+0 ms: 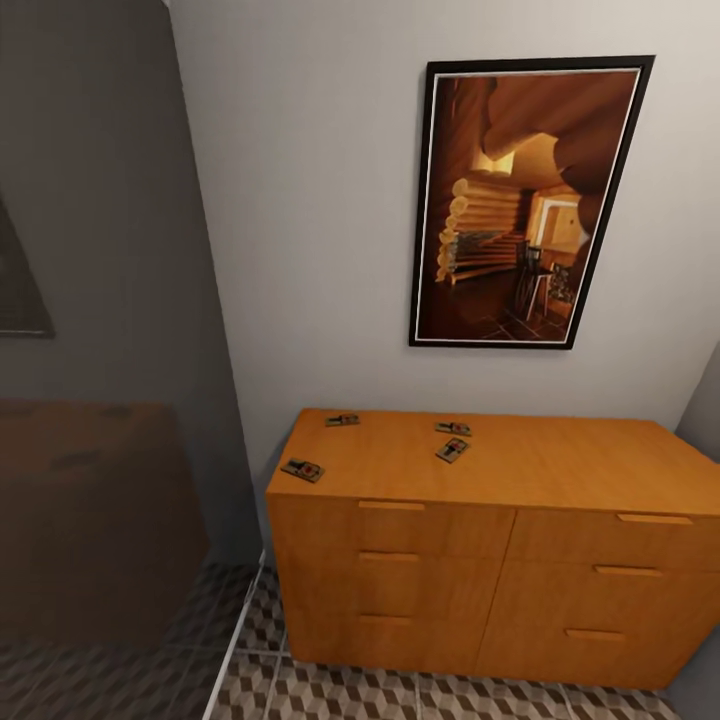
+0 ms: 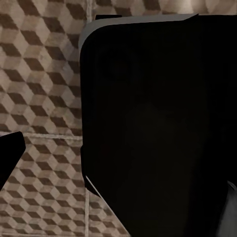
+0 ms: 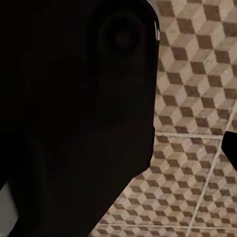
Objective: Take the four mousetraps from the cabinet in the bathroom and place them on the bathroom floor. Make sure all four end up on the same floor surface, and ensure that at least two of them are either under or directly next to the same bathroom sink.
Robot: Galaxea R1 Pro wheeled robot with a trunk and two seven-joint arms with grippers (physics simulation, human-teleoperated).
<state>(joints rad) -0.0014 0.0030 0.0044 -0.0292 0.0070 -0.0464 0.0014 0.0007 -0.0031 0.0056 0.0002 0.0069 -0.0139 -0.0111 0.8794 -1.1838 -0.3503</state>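
Observation:
The orange-brown cabinet (image 1: pixel 480 560) stands against the wall ahead in the head view, drawers shut. Several mousetraps lie on its top: one at the back left (image 1: pixel 342 420), one near the front left corner (image 1: pixel 302 469), and two close together near the middle (image 1: pixel 453 428) (image 1: pixel 452 450). The cube-patterned bathroom floor (image 1: pixel 330 695) runs in front of it and also shows in the wrist views (image 2: pixel 44 98) (image 3: pixel 197 98). A dark fingertip (image 2: pixel 10 153) juts in at the edge of the left wrist view, and another fingertip (image 3: pixel 231 148) in the right wrist view. The bathroom sink is out of view.
A framed picture (image 1: pixel 525 200) hangs above the cabinet. A dim grey reflective panel (image 1: pixel 100 300) fills the left side, right beside the cabinet's left end. The robot's own dark body (image 2: pixel 158 123) (image 3: pixel 74 123) blocks much of both wrist views.

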